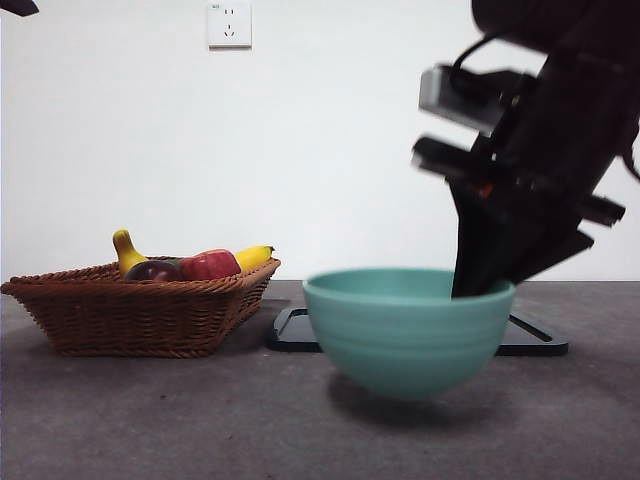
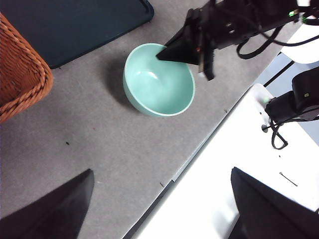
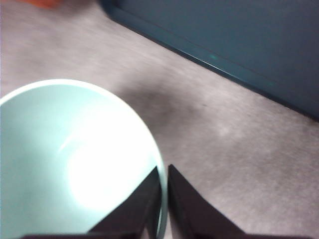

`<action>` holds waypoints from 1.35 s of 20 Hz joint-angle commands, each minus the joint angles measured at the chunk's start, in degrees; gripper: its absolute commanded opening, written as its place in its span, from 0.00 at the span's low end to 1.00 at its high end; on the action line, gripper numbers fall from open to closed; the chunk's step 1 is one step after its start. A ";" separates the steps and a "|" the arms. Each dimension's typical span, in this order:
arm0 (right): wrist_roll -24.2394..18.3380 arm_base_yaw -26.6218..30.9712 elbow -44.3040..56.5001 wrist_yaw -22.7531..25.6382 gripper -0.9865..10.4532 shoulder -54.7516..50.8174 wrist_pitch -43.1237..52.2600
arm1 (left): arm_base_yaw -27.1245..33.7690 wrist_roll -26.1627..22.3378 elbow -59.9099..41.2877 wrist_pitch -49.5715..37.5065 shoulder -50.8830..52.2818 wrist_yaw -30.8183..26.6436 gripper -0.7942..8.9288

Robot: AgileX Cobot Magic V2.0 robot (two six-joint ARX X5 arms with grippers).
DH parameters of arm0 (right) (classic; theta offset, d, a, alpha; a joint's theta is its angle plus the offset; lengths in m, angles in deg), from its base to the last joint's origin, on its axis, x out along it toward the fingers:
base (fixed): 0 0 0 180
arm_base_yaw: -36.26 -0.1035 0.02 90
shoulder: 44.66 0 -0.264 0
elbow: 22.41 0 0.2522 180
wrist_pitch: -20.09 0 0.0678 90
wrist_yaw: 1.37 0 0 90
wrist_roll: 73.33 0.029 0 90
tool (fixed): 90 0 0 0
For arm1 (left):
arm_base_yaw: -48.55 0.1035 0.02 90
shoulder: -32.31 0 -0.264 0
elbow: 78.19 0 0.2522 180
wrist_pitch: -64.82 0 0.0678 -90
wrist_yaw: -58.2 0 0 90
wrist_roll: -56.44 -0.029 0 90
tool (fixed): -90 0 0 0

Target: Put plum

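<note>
The plum (image 1: 152, 270), dark maroon and glossy, lies in the wicker basket (image 1: 140, 312) at the left, next to a red apple (image 1: 210, 264). My right gripper (image 1: 480, 285) (image 3: 163, 172) is shut on the rim of a teal bowl (image 1: 405, 330) (image 3: 75, 159), one jaw inside and one outside. The bowl seems to hang just above the table, with a shadow under it. My left gripper (image 2: 162, 172) is open and holds nothing, high over the table's near edge. From there it looks down on the bowl (image 2: 159, 79) and the right gripper (image 2: 167, 54).
A yellow banana (image 1: 254, 256) and a yellow gourd-shaped fruit (image 1: 126, 252) also lie in the basket (image 2: 20, 74). A dark flat tray (image 1: 535, 340) (image 2: 75, 25) (image 3: 239, 40) lies behind the bowl. A white surface (image 2: 239, 149) borders the table's edge.
</note>
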 commanded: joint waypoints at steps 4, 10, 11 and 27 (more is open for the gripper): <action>0.55 -0.57 -0.24 0.24 0.09 3.54 1.44 | -0.26 -0.87 1.07 -0.24 -0.24 0.28 0.53; 0.61 -0.57 -0.24 0.24 0.20 3.63 -0.33 | -0.26 -0.87 1.07 -0.24 -0.24 0.31 0.53; 0.66 -0.57 -0.24 0.24 0.26 3.63 -0.35 | -0.26 -0.87 1.07 -0.24 -0.24 0.31 0.53; -0.26 -0.50 -8.35 -4.46 0.34 -18.84 -15.96 | -0.26 -0.85 1.07 -0.46 -0.24 0.28 0.53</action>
